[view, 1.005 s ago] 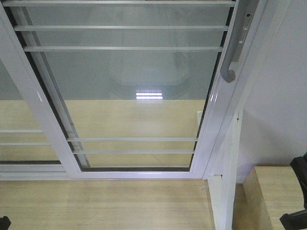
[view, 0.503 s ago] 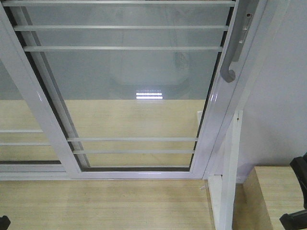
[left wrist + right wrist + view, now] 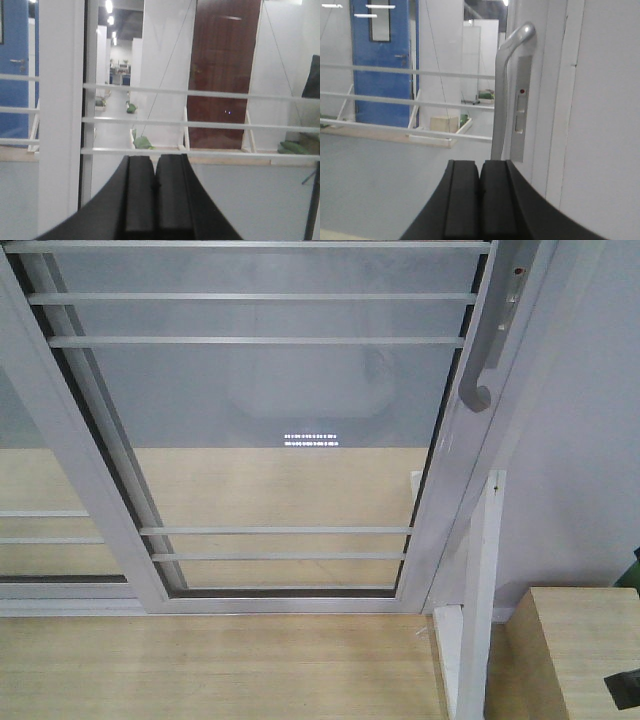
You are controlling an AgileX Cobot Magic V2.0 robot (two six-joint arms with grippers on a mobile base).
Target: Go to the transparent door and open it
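The transparent door (image 3: 270,410) fills the front view: clear glass in a white frame with thin white horizontal bars. Its curved grey pull handle (image 3: 483,350) is on the right stile, at the upper right. In the right wrist view my right gripper (image 3: 480,167) is shut and empty, and the handle (image 3: 506,80) stands just ahead, slightly to its right and apart from it. In the left wrist view my left gripper (image 3: 155,165) is shut and empty, facing the door's bars (image 3: 200,93). Only a dark bit of the right arm (image 3: 625,690) shows in the front view.
A second white-framed glass panel without a handle (image 3: 40,530) overlaps on the left. A white wall (image 3: 590,440) and a white post (image 3: 478,590) stand right of the door. A light wooden box (image 3: 570,640) is at the lower right. The floor (image 3: 220,670) is light wood.
The dark arm parts at the right edge and the lower left corner have dropped mostly out of the front view. The picture has dimmed. The door has not moved.
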